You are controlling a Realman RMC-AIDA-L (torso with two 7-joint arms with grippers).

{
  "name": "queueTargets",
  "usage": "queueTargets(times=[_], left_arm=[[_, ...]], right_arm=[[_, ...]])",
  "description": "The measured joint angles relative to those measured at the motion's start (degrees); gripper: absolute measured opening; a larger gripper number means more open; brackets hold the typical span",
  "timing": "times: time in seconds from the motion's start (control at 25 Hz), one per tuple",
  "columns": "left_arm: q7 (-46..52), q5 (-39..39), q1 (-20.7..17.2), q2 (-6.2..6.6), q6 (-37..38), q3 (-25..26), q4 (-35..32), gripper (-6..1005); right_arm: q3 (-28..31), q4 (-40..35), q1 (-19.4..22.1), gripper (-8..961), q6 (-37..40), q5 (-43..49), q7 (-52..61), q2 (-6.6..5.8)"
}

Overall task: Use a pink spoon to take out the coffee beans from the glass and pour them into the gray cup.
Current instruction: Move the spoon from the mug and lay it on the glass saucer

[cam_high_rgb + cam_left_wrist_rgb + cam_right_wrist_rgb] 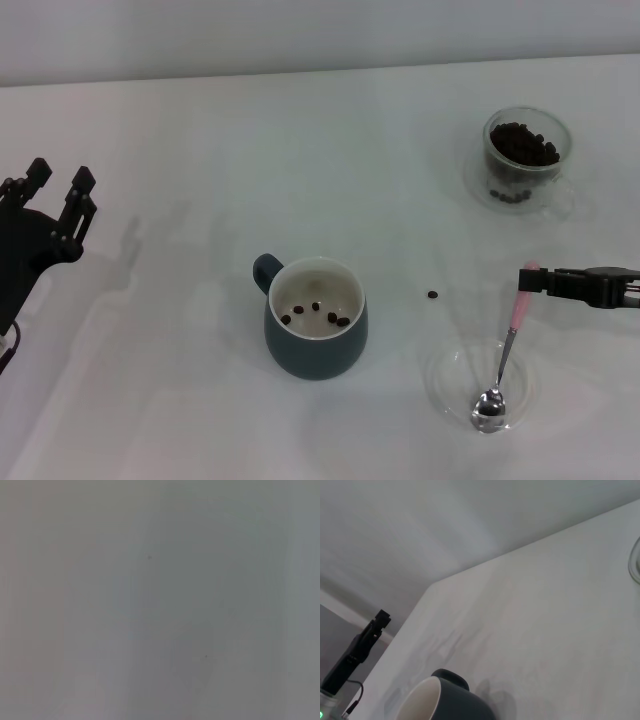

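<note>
So the right gripper [531, 279] comes in from the right edge of the tabletop [200, 150] with its jaws clamped on the top of the pink spoon [508, 345]'s handle. The spoon hangs tilted, metal bowl down inside a shallow clear dish [445, 385] near the front right corner. The gray cup [315, 335] sits around the middle front with a few coffee beans [316, 312] on its cream bottom, plus one stray bean [432, 294] lying between cup and dish. The glass [527, 160], pretty full of beans, is back right. The left gripper [60, 195] is parked by the left edge, jaws spread apart.
</note>
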State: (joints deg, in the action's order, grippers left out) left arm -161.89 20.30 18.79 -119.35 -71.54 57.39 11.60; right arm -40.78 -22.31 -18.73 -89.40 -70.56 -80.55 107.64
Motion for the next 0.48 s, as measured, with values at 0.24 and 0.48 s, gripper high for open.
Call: queueTargets(times=[0.24,0.48], left_arm=[[0.00,-0.04,-0.11,0.00,-0.01,0.00,0.07,490],[0.00,-0.24,-0.26,-0.08,-0.01,-0.14,0.00,489]], right_arm=[[0.00,0.00,-0.24,180,0.93,0.00,-0.19,0.19],[0.08,-0.01,-1.42,181,2.07,0.49,0.00,0.54]])
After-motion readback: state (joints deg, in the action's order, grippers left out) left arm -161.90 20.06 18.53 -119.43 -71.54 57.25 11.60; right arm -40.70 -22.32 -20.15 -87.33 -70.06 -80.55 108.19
